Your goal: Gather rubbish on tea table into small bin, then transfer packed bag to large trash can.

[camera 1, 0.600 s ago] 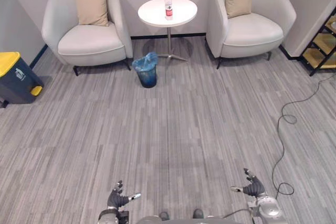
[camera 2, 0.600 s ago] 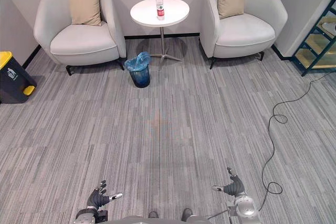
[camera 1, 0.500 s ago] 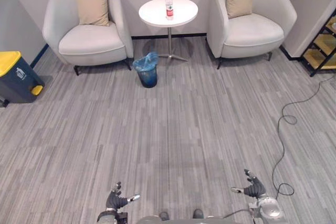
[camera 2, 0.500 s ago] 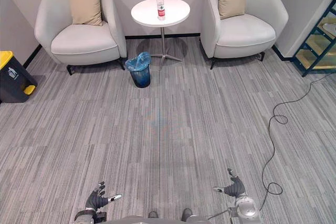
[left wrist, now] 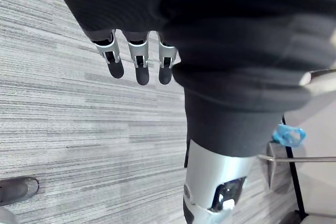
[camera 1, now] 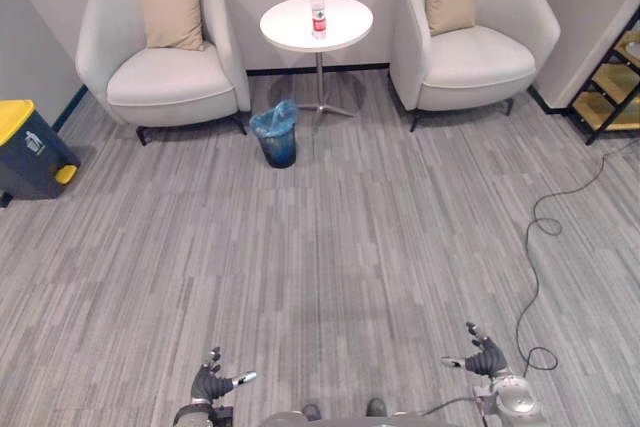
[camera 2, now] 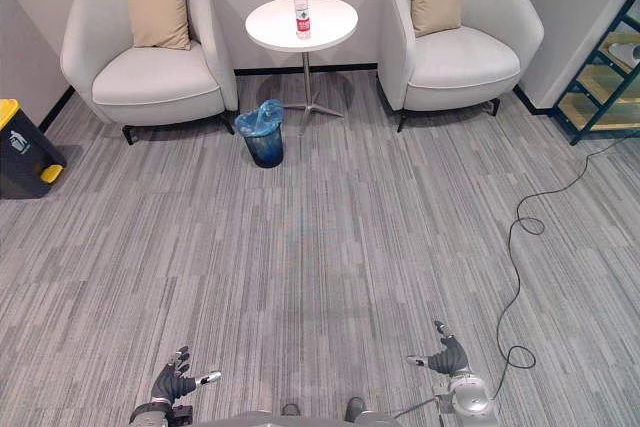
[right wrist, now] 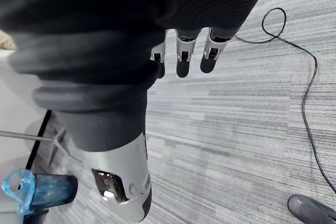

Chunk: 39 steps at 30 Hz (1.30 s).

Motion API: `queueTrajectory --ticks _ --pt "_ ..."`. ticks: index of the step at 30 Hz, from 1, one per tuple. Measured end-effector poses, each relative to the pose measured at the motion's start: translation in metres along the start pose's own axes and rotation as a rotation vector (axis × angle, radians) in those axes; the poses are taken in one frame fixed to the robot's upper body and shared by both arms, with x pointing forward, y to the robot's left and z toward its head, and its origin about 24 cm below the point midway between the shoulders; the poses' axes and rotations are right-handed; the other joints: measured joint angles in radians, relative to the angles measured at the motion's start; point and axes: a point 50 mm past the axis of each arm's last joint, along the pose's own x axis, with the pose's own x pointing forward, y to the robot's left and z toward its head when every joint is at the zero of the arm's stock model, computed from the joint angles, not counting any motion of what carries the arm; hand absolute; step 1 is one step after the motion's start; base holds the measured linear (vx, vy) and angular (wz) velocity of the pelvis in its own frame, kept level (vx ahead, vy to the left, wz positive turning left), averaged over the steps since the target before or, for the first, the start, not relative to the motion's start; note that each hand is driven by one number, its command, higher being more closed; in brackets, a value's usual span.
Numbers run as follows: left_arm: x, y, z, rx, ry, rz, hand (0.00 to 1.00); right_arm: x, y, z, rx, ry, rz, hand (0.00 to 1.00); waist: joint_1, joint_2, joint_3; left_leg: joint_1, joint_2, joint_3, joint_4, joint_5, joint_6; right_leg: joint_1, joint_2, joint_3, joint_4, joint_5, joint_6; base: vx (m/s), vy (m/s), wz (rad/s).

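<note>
Left eye view: a wide stretch of grey striped carpet (camera 1: 330, 247) lies open between the hands and the furniture at 12 o'clock. There a round, smooth white tabletop (camera 1: 340, 27) on a slim metal stem carries one clear bottle (camera 1: 318, 2) with a red cap, upright near its middle. Just short of it, toward 11 o'clock, stands the small bin (camera 1: 277, 142), dark and lined with a crinkled blue bag. Rounded pale seats flank the tabletop, the left armchair (camera 1: 160, 82) and the right armchair (camera 1: 480, 57), each holding a square tan cushion (camera 1: 171, 14). At 10 o'clock the large trash can (camera 1: 35, 152), dark with a yellow lid, is clipped by the frame edge. A shelf (camera 1: 612, 87) at 2 o'clock is cut off too. Low over the carpet, the left hand (camera 1: 211, 384) at 7 o'clock and the right hand (camera 1: 487, 358) at 5 o'clock hang with fingers (left wrist: 137, 69) straight and spread, holding nothing.
</note>
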Motion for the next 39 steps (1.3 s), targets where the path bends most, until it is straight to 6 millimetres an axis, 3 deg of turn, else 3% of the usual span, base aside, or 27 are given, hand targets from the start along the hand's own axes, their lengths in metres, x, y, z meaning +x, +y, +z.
queueTrajectory --ticks 5,8,10,11,12,14,16,19,21,22,23,24,25,26,27,28,29,30,31,33,35,36,37,38,39 --pt "-0.002 0.001 0.004 -0.003 -0.024 0.005 0.00 0.003 -0.002 0.006 0.014 -0.011 -0.011 0.00 0.002 0.003 0.003 -0.013 0.011 0.028 0.013 -0.009 0.013 -0.018 0.012 0.027 0.001 0.003 -0.005 -0.01 -0.028 -0.18" --pt "-0.001 0.000 0.013 -0.010 -0.058 0.006 0.00 0.009 -0.004 0.015 0.020 -0.024 -0.017 0.00 0.005 0.013 0.023 -0.054 0.023 0.047 0.077 -0.044 0.031 -0.066 0.013 0.047 0.060 -0.027 0.014 -0.02 0.011 -0.25" --pt "-0.001 0.000 0.020 -0.031 -0.091 0.008 0.00 0.011 -0.006 0.020 0.048 -0.032 -0.034 0.00 0.005 0.014 0.050 -0.087 0.022 0.052 0.159 -0.095 0.041 -0.155 -0.022 0.023 0.266 -0.148 0.036 -0.03 0.031 -0.05" --pt "-0.001 0.001 0.024 -0.033 -0.106 0.009 0.00 0.010 -0.006 0.017 0.050 -0.020 -0.041 0.00 0.004 0.005 0.063 -0.095 0.016 0.051 0.198 -0.126 0.049 -0.193 -0.048 0.004 0.364 -0.201 0.061 -0.03 0.055 0.07" --pt "0.000 0.003 0.027 -0.033 -0.117 0.013 0.00 0.010 -0.006 0.014 0.050 -0.006 -0.040 0.00 0.003 -0.005 0.071 -0.108 0.007 0.047 0.254 -0.173 0.064 -0.229 -0.079 -0.018 0.475 -0.241 0.061 0.02 0.051 -0.01" --pt "0.001 0.003 0.028 -0.041 -0.118 0.020 0.00 0.011 -0.004 0.017 0.054 -0.009 -0.036 0.00 0.006 -0.009 0.090 -0.107 0.009 0.044 0.300 -0.218 0.082 -0.319 -0.129 -0.070 0.682 -0.247 0.077 0.07 0.021 -0.06" --pt "0.002 0.005 0.030 -0.034 -0.117 0.033 0.00 0.011 -0.001 0.017 0.060 -0.008 -0.026 0.00 0.001 -0.005 0.100 -0.092 0.019 0.042 0.304 -0.238 0.078 -0.381 -0.159 -0.108 0.728 -0.269 0.077 0.13 0.006 0.02" --pt "0.008 0.003 0.044 -0.064 -0.152 0.040 0.00 0.015 -0.001 0.023 0.074 -0.017 -0.026 0.00 -0.001 0.005 0.137 -0.044 0.069 0.021 0.271 -0.258 0.043 -0.436 -0.161 -0.155 0.519 -0.212 0.091 0.33 -0.073 0.12" --pt "0.013 0.000 0.059 -0.078 -0.191 0.034 0.00 0.016 -0.002 0.024 0.081 -0.019 -0.032 0.00 -0.007 -0.004 0.154 0.016 0.093 -0.013 0.204 -0.256 -0.014 -0.449 -0.157 -0.152 0.261 -0.004 0.114 0.51 -0.187 0.40" --pt "0.014 -0.002 0.062 -0.078 -0.199 0.030 0.00 0.016 -0.003 0.024 0.081 -0.019 -0.033 0.00 -0.012 -0.004 0.154 0.031 0.101 -0.024 0.185 -0.258 -0.023 -0.449 -0.157 -0.151 0.249 0.060 0.108 0.54 -0.250 0.60" --pt "0.016 -0.007 0.066 -0.078 -0.211 0.013 0.00 0.017 -0.005 0.026 0.076 -0.026 -0.042 0.00 -0.026 0.003 0.152 0.049 0.139 -0.047 0.159 -0.255 -0.039 -0.448 -0.134 -0.151 0.296 0.081 0.044 0.54 -0.251 0.51" --pt "0.016 -0.010 0.069 -0.074 -0.220 0.000 0.00 0.019 -0.006 0.035 0.081 -0.053 -0.046 0.00 -0.029 0.014 0.151 0.050 0.161 -0.071 0.173 -0.230 -0.078 -0.484 -0.128 -0.157 0.420 0.002 0.007 0.54 -0.261 0.38" --pt "0.016 -0.011 0.068 -0.074 -0.218 -0.002 0.00 0.019 -0.005 0.037 0.083 -0.061 -0.046 0.00 -0.028 0.014 0.151 0.047 0.169 -0.082 0.200 -0.221 -0.092 -0.490 -0.130 -0.161 0.464 -0.028 -0.006 0.53 -0.275 0.22" --pt "0.015 -0.013 0.067 -0.079 -0.213 -0.005 0.00 0.018 -0.003 0.040 0.090 -0.076 -0.043 0.00 -0.030 0.019 0.150 0.007 0.195 -0.094 0.337 -0.196 -0.108 -0.462 -0.129 -0.183 0.523 -0.104 -0.019 0.57 -0.318 0.37" --pt "0.015 -0.014 0.067 -0.080 -0.213 -0.009 0.00 0.017 -0.001 0.039 0.092 -0.080 -0.040 0.00 -0.032 0.022 0.151 -0.075 0.228 -0.089 0.557 -0.120 -0.101 -0.397 -0.119 -0.208 0.506 -0.154 -0.021 0.57 -0.319 0.48" --pt "0.015 -0.014 0.067 -0.080 -0.213 -0.010 0.00 0.017 -0.001 0.037 0.092 -0.076 -0.039 0.00 -0.029 0.025 0.152 -0.127 0.254 -0.089 0.680 -0.052 -0.089 -0.354 -0.103 -0.219 0.474 -0.163 -0.026 0.59 -0.306 0.40" --pt "0.014 -0.013 0.064 -0.080 -0.205 -0.008 0.00 0.017 0.000 0.038 0.103 -0.077 -0.041 0.00 -0.014 0.033 0.156 -0.231 0.302 -0.086 0.902 -0.024 -0.076 -0.264 -0.063 -0.229 0.396 -0.168 -0.033 0.57 -0.266 0.13" --pt "0.014 -0.012 0.063 -0.080 -0.200 -0.005 0.00 0.017 0.001 0.039 0.125 -0.080 -0.046 0.00 0.002 0.030 0.162 -0.302 0.313 -0.080 1.024 -0.064 -0.037 -0.196 -0.044 -0.229 0.337 -0.168 -0.033 0.57 -0.244 0.05" --pt "0.014 -0.012 0.062 -0.080 -0.197 -0.005 0.00 0.017 0.002 0.039 0.136 -0.079 -0.050 0.00 0.010 0.018 0.169 -0.358 0.300 -0.069 1.069 -0.092 -0.030 -0.130 -0.040 -0.232 0.285 -0.167 -0.033 0.55 -0.204 0.09" --pt "0.014 -0.013 0.062 -0.081 -0.197 -0.006 0.00 0.018 0.001 0.041 0.141 -0.085 -0.060 0.00 0.038 -0.005 0.183 -0.482 0.249 0.009 1.000 -0.130 -0.007 -0.004 -0.039 -0.227 0.173 -0.168 -0.032 0.60 -0.163 0.03" --pt "0.013 -0.012 0.064 -0.084 -0.207 -0.003 0.00 0.021 -0.003 0.049 0.135 -0.106 -0.068 0.00 0.068 -0.011 0.186 -0.567 0.186 0.056 0.764 -0.127 -0.007 0.046 -0.047 -0.199 0.123 -0.182 -0.012 0.53 -0.028 -0.38" --pt "0.012 -0.012 0.064 -0.086 -0.209 -0.002 0.00 0.023 -0.005 0.055 0.133 -0.120 -0.071 0.00 0.087 -0.015 0.191 -0.597 0.144 0.065 0.546 -0.096 -0.030 0.078 -0.052 -0.179 0.102 -0.204 0.016 0.83 0.169 -0.87" --pt "0.008 -0.011 0.052 -0.092 -0.177 0.002 0.00 0.024 -0.007 0.058 0.125 -0.128 -0.074 0.00 0.117 0.008 0.182 -0.579 0.114 0.065 0.231 0.011 -0.058 0.148 -0.038 -0.130 0.085 -0.248 0.050 0.98 0.252 -1.16" --pt "0.005 -0.005 0.041 -0.093 -0.144 0.026 0.00 0.024 0.005 0.051 0.112 -0.100 -0.041 0.00 0.133 -0.010 0.165 -0.573 0.097 0.045 0.262 0.159 0.038 0.214 -0.056 -0.078 0.084 -0.289 0.059 1.03 0.313 -0.91" --pt "0.006 -0.001 0.043 -0.096 -0.150 0.039 0.00 0.023 0.010 0.051 0.110 -0.098 -0.026 0.00 0.135 -0.041 0.158 -0.574 0.079 0.044 0.278 0.158 0.045 0.205 -0.084 -0.071 0.110 -0.291 0.062 0.65 0.215 -0.40"
